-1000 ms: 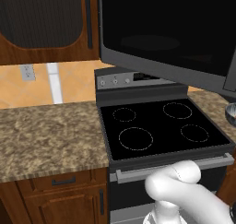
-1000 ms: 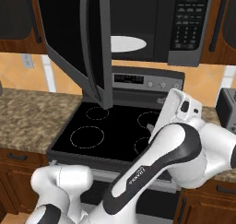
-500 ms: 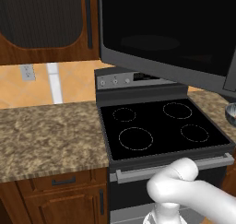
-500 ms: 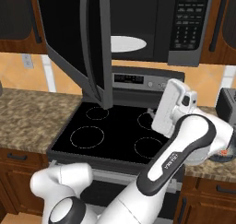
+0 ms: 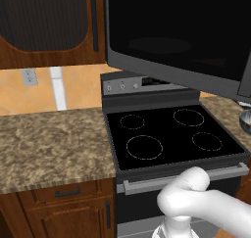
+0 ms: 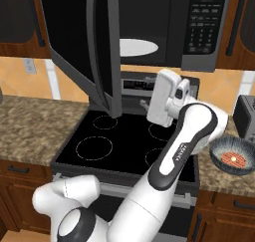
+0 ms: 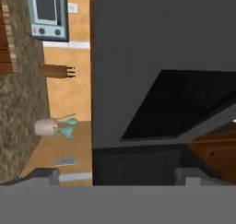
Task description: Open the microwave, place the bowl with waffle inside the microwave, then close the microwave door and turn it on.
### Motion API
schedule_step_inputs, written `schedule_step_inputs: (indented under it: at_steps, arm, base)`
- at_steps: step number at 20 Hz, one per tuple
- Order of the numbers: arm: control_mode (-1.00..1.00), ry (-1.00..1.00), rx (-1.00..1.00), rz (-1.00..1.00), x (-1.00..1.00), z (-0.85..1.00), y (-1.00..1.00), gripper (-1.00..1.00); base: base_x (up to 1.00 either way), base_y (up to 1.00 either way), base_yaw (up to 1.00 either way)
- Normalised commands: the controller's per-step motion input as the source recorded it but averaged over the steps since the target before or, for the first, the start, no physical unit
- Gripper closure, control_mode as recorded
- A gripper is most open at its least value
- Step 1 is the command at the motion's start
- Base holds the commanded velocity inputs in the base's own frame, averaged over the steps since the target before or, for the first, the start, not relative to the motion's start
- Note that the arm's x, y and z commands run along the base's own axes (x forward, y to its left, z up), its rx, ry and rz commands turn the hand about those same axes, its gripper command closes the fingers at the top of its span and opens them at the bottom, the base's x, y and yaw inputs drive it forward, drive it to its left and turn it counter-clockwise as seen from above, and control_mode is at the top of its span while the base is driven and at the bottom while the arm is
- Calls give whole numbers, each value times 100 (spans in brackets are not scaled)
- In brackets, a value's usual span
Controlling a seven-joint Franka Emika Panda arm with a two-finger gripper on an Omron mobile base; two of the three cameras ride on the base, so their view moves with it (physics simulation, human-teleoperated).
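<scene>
The microwave (image 6: pixel 199 27) hangs above the stove with its cavity showing. The microwave door (image 6: pixel 102 52) is swung wide to the left, and its dark glass (image 5: pixel 176 31) spreads across the upper right of the left base view. The bowl (image 6: pixel 232 156), grey with a waffle in it, sits on the right counter, and its rim (image 5: pixel 245 119) peeks in at the picture's edge. My gripper (image 6: pixel 147 106) hovers open and empty over the stove, pointing left at the door's lower corner, well left of the bowl. In the hand view my gripper (image 7: pixel 117 177) faces the door's grey frame and glass (image 7: pixel 184 103).
A white turntable plate (image 6: pixel 138 47) lies inside the cavity. The black stove (image 5: pixel 171 134) with its rings sits below, granite counters (image 5: pixel 49 144) on both sides. A toaster (image 6: pixel 247 117) stands behind the bowl. Wooden cabinets (image 5: pixel 49 31) flank the microwave.
My hand has swung left over the stove, away from the bowl side and closer to the open door. The jaws stay open. Door and bowl have not moved.
</scene>
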Motion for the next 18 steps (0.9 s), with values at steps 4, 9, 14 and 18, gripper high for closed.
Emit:
schedule_step_inputs:
  at_steps: [4, 9, 14, 18]
  arm:
    - [-100, -17, -4, 16, 0, 58, 85, -100]
    - [-100, -4, -9, 18, -4, 63, 95, -100]
    - [-100, 0, -16, 20, -20, 62, 100, -100]
    - [-100, 0, -20, 20, -31, 62, 100, -100]
  base:
    - [0, 0, 0]
    - [0, 0, 0]
    - [0, 0, 0]
    - [0, 0, 0]
